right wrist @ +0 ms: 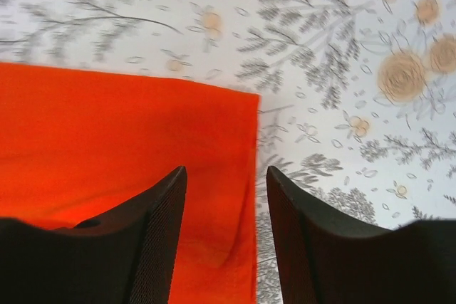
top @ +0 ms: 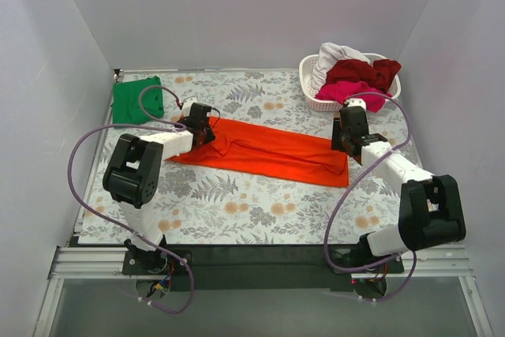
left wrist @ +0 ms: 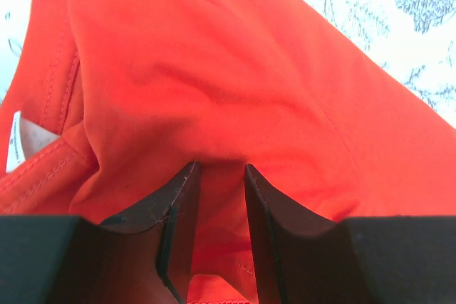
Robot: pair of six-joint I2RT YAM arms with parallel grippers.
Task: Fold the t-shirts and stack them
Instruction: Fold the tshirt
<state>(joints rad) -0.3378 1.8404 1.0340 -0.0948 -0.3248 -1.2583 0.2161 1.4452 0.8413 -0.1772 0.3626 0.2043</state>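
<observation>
An orange-red t-shirt lies folded into a long strip across the middle of the table. My left gripper is at its collar end. In the left wrist view the jaws stand narrow, with the orange-red cloth bunched between them. My right gripper is at the hem end. In the right wrist view it is open, straddling the shirt's right edge. A folded green t-shirt lies at the back left.
A white lattice basket stands at the back right. It holds a white shirt, a dark red one and a magenta one. The table has a floral cloth. Grey walls enclose three sides.
</observation>
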